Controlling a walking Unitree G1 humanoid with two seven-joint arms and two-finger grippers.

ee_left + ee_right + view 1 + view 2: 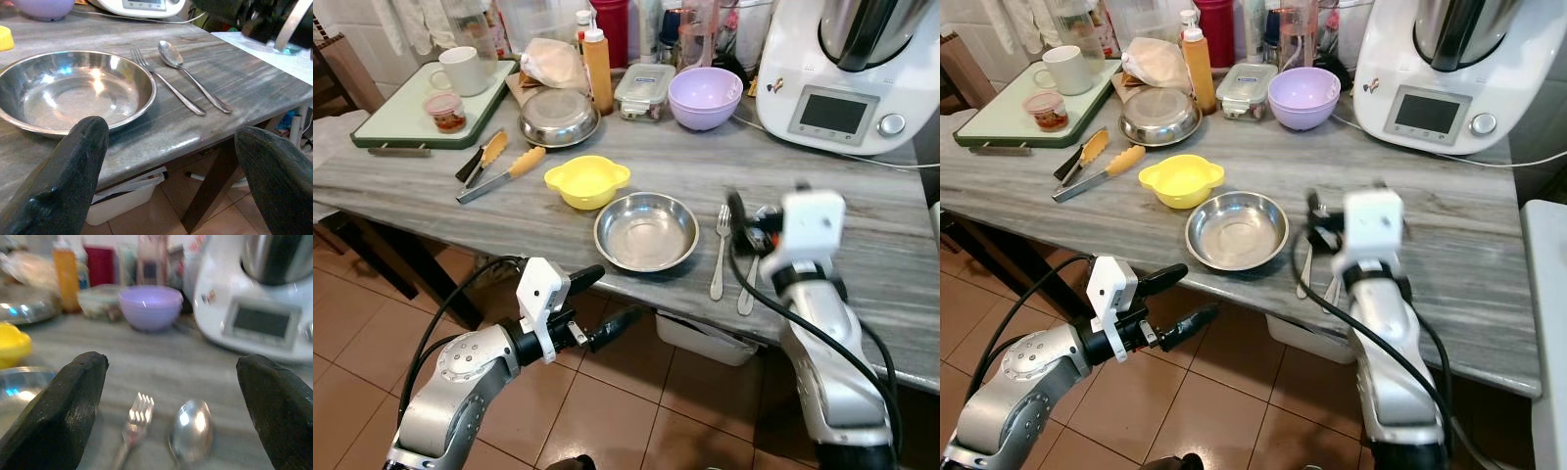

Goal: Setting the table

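Note:
A shallow steel plate (646,231) sits near the front edge of the grey wooden table (862,225). Just to its right lie a fork (720,250) and a spoon (748,286), side by side with their handles toward me. My right gripper (171,363) hovers low over the heads of the fork (134,423) and spoon (191,430), open, nothing between its fingers. My left gripper (621,292) is open in front of the table edge, left of the plate (73,93) and pointing toward it. A yellow bowl (587,181) stands behind the plate.
Further back stand a purple bowl (705,96), a lidded container (644,90), an orange bottle (598,69), a steel dish (558,117), tongs (499,166) and a green tray (401,122) with a mug (465,69). A white kitchen machine (847,69) fills the back right. A white bin (705,338) sits under the table.

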